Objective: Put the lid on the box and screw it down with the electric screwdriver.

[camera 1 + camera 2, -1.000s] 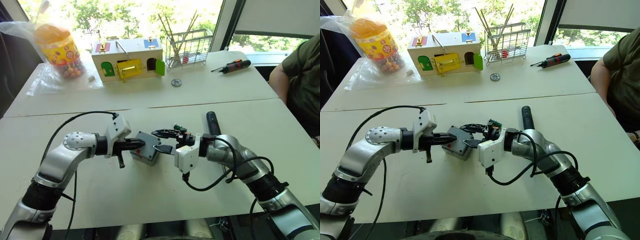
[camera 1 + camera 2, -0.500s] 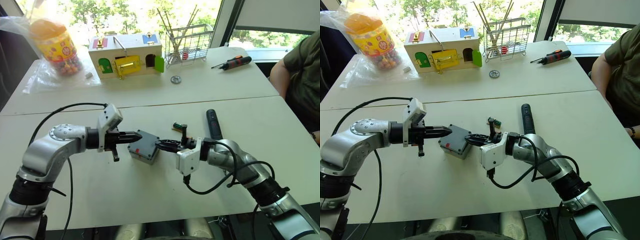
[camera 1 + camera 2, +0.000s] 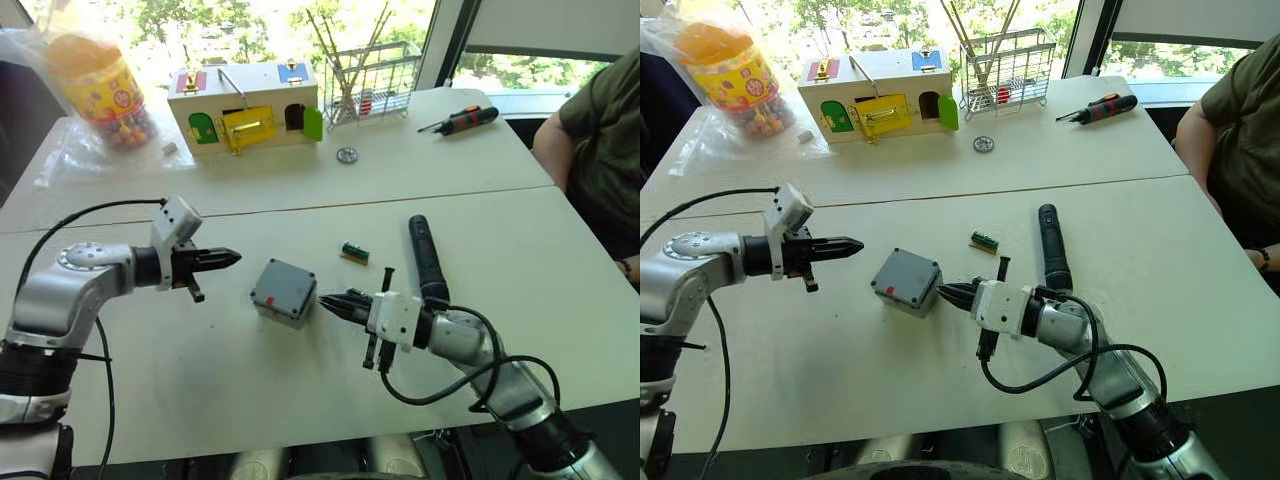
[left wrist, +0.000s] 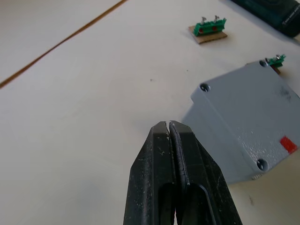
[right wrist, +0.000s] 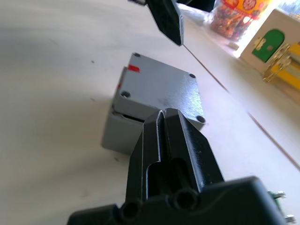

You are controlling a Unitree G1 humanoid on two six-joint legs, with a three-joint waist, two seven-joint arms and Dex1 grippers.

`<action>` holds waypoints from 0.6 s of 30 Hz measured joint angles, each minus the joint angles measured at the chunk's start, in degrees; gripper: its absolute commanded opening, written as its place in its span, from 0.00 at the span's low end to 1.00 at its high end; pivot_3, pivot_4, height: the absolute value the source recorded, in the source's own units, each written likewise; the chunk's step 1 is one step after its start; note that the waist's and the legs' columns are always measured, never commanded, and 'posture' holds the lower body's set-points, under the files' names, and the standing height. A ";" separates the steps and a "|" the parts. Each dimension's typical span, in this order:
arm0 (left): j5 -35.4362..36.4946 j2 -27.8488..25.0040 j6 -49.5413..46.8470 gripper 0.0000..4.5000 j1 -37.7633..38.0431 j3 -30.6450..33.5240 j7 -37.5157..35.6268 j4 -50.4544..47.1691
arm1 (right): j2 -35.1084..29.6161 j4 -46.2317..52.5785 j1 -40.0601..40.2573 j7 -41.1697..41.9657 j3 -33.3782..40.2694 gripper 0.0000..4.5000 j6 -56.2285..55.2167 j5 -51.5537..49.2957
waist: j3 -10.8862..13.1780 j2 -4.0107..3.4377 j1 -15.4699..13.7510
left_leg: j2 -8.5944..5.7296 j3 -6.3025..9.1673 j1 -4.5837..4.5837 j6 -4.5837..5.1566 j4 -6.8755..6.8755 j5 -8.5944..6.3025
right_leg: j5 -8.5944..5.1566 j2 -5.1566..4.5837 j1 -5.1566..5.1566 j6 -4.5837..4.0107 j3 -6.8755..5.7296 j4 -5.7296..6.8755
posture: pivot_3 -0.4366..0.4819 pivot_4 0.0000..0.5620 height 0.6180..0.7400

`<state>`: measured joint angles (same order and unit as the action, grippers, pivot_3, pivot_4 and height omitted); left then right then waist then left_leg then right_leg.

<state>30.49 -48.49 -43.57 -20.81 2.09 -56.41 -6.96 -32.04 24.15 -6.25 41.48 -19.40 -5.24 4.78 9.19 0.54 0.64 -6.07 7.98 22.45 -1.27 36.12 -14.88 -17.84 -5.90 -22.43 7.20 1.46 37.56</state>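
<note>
Both arms reach level toward the box [image 3: 284, 291] on the table: left gripper [image 3: 228, 257] apart, right gripper [image 3: 331, 303] just beside it, jaws pressed together. The grey lid [image 5: 161, 92] sits on it.

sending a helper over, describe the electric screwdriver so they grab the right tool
On the near white table, look just right of the small grey box. The electric screwdriver lies flat there: a thick dark stick. The other screwdriver, on the far table, has an orange-and-black handle.
</note>
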 measured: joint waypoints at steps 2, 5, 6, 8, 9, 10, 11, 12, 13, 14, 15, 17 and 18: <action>-0.02 0.24 0.11 0.00 0.57 -1.05 -0.39 -0.67 | 0.02 2.20 0.58 0.70 0.02 0.01 4.01 -1.68 | 0.00 0.00 -0.14 | -0.01 0.03 0.00 0.08 0.00 -0.05 | 0.02 -0.01 0.01 -0.02 0.00 0.00 | 0.48 0.27 1.00; -0.83 0.71 0.64 0.00 1.21 -2.64 -0.66 -1.49 | 0.58 3.66 0.42 1.03 0.02 0.01 9.24 -3.03 | 0.00 0.00 -0.15 | -0.01 0.05 0.00 0.13 -0.01 -0.07 | 0.02 -0.01 0.00 -0.02 0.00 0.00 | 0.48 0.27 1.00; -1.26 0.95 0.84 0.00 1.47 -3.15 -0.66 -1.90 | 0.74 3.91 0.37 1.03 0.01 0.01 10.62 -3.35 | 0.00 0.00 -0.10 | -0.01 0.05 0.00 0.07 -0.03 -0.04 | 0.02 -0.02 -0.01 -0.02 0.00 0.00 | 0.48 0.27 1.00; -1.51 1.98 1.19 0.00 1.70 -3.65 -0.63 -2.15 | 1.10 3.94 0.10 1.01 0.01 0.01 12.66 -3.49 | 0.00 0.00 -0.05 | 0.00 0.05 0.00 0.01 -0.03 0.00 | 0.02 -0.01 -0.02 -0.02 -0.01 0.00 | 0.48 0.27 1.00; -1.62 2.42 1.31 0.00 1.69 -3.66 -0.61 -2.16 | 1.33 3.95 -0.12 1.00 0.01 0.01 13.28 -3.48 | 0.00 0.00 -0.03 | 0.00 0.05 0.00 0.00 -0.04 0.00 | 0.02 -0.01 -0.03 -0.02 -0.01 0.00 | 0.48 0.27 1.00; -1.69 2.61 1.33 0.00 1.67 -3.69 -0.58 -2.21 | 1.52 3.94 -0.32 0.99 0.01 0.01 13.69 -3.48 | 0.00 0.00 0.00 | 0.00 0.05 0.00 0.01 -0.04 0.00 | 0.02 -0.01 -0.04 -0.02 -0.02 0.00 | 0.48 0.27 1.00; -1.76 2.81 1.33 0.00 1.57 -3.75 -0.53 -2.24 | 1.65 3.94 -0.46 0.97 0.00 0.01 14.02 -3.44 | 0.00 0.00 0.05 | 0.01 0.05 0.00 0.01 -0.04 0.00 | 0.02 0.00 -0.04 -0.02 -0.02 0.00 | 0.48 0.27 1.00; -1.80 3.08 1.33 0.00 1.47 -3.77 -0.48 -2.28 | 1.66 3.89 -0.60 0.98 -0.02 0.01 14.38 -3.35 | 0.00 0.00 0.03 | 0.01 0.05 0.00 0.01 -0.04 0.00 | 0.02 0.00 -0.03 -0.02 -0.03 0.00 | 0.48 0.27 1.00; -1.83 3.36 1.33 0.00 1.44 -3.79 -0.40 -2.28 | 1.67 3.78 -0.78 0.98 -0.04 0.01 14.70 -3.28 | 0.00 0.00 0.02 | 0.01 0.05 0.00 0.01 -0.04 0.00 | 0.02 0.00 -0.03 -0.02 -0.03 0.00 | 0.48 0.27 1.00; -1.85 3.68 1.32 0.00 1.43 -3.82 -0.35 -2.28 | 1.68 3.68 -0.93 0.98 -0.08 0.01 14.95 -3.23 | 0.00 0.00 0.01 | 0.01 0.05 0.00 0.01 -0.03 0.00 | 0.02 0.00 -0.03 -0.02 -0.04 0.00 | 0.48 0.27 1.00; -1.87 3.80 1.31 0.00 1.43 -3.91 -0.30 -2.28 | 1.69 3.61 -1.01 0.98 -0.18 0.01 15.00 -3.17 | 0.00 0.00 0.02 | 0.01 0.05 0.00 0.00 -0.03 0.00 | 0.02 0.00 -0.03 -0.02 -0.04 0.00 | 0.48 0.27 1.00; -1.86 3.91 1.21 0.00 1.43 -3.95 -0.15 -2.46 | 1.69 3.14 -1.22 0.97 -0.69 0.01 15.00 -2.54 | 0.00 0.00 0.02 | 0.01 0.05 0.00 0.00 -0.03 0.00 | 0.02 0.00 -0.03 -0.02 -0.04 0.00 | 0.48 0.27 1.00; -1.84 3.97 1.14 0.00 1.43 -3.96 -0.04 -2.77 | 1.70 2.66 -1.31 0.97 -0.95 0.01 14.99 -2.14 | 0.00 0.00 0.02 | 0.00 0.05 0.00 0.00 -0.03 0.00 | 0.02 0.00 -0.03 -0.02 -0.05 0.00 | 0.48 0.27 1.00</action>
<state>28.64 -44.51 -42.43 -19.38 -1.87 -56.45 -9.73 -30.34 26.81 -7.56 42.45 -20.35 9.75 2.64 9.20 0.54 0.65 -6.07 8.03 22.45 -1.27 36.10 -14.88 -17.82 -5.90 -22.46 7.18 1.42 37.56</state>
